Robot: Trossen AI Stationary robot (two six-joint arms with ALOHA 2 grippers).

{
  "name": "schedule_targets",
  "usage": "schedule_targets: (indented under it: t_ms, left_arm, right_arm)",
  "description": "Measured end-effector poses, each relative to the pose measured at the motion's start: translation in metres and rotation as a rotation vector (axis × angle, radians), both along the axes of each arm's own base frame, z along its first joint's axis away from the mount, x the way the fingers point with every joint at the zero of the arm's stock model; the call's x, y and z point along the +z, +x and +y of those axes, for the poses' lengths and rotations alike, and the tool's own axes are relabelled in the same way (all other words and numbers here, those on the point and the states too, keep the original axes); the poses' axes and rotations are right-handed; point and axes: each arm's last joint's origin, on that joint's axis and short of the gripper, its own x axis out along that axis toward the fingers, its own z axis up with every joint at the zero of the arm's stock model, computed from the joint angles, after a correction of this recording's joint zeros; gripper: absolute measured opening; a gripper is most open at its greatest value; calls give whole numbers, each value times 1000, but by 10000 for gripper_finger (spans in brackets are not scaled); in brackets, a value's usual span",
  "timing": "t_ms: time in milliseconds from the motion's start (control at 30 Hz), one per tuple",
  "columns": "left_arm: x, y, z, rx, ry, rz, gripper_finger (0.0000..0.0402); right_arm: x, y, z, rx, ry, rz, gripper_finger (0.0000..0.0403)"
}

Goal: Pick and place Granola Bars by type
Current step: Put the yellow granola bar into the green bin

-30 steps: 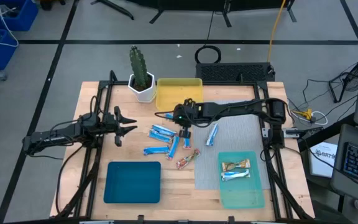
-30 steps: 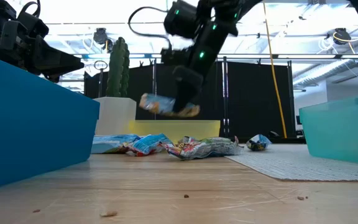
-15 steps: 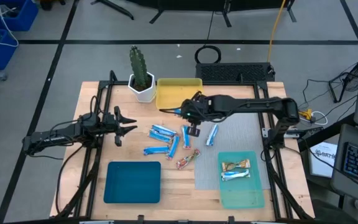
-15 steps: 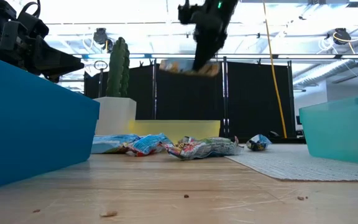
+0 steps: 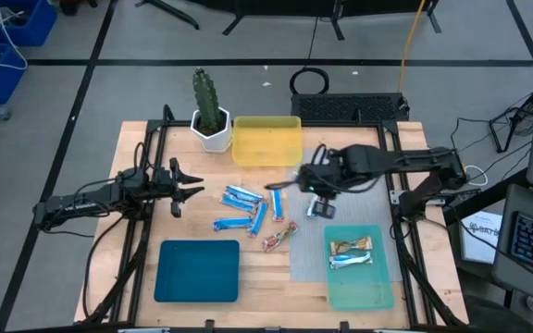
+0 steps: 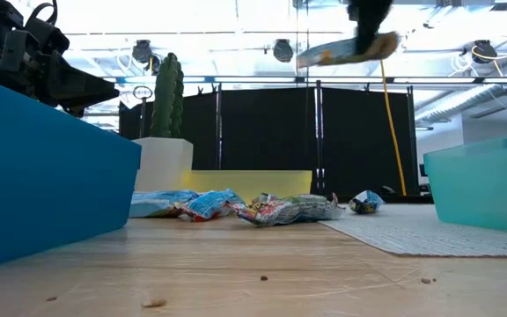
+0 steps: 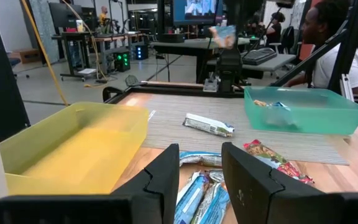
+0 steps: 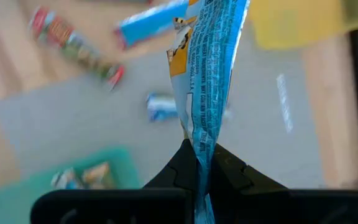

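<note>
My right gripper (image 5: 311, 185) is high above the grey mat (image 5: 359, 199), shut on a blue-and-white granola bar (image 6: 346, 50) that shows long and narrow in the right wrist view (image 8: 209, 68). Several blue bars (image 5: 248, 208) and a reddish one (image 5: 280, 238) lie flat on the wood. One more blue bar (image 5: 318, 209) lies on the mat. A tan bar (image 5: 352, 245) and a blue bar (image 5: 350, 262) lie in the light teal tray (image 5: 378, 287). My left gripper (image 7: 199, 168) waits open at the table's left, its fingers level. My right gripper pinches one end of the bar's wrapper (image 8: 197, 140) between its two fingers. They come from above, slanting steeply down. The bar is lifted clear and sticks out sideways from the fingers, nearly level, its free end (image 6: 311, 58) toward the table's left.
A yellow tray (image 5: 266, 153) and a potted cactus (image 5: 209, 111) stand at the far edge. A dark teal tray (image 5: 197, 270) sits at the near left. A person sits behind a desk beyond the table in the left wrist view.
My right gripper has risen and gone toward the table's right edge, from above the loose bars to above the mat, tipping steeper downward. The blue bar has stayed pinched in it and has gone up with it, well clear of the table.
</note>
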Motion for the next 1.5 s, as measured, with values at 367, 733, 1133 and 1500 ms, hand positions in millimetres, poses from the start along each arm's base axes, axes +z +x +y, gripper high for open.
schedule_targets:
  t_ms: [367, 733, 1133, 1500]
  left_arm:
    - [0, 0, 0, -1, 0, 0, 124]
    - [0, 0, 0, -1, 0, 0, 124]
    - [0, 0, 0, 0, 0, 0, 124]
    - [0, 0, 0, 1, 0, 0, 124]
  right_arm:
    - [15, -40, 51, 129, 91, 26, 5]
    - [-1, -68, 96, 171, 169, 100, 5]
    - [-42, -103, 122, 144, 163, 218, 5]
    - [-81, -113, 146, 84, 183, 166, 4]
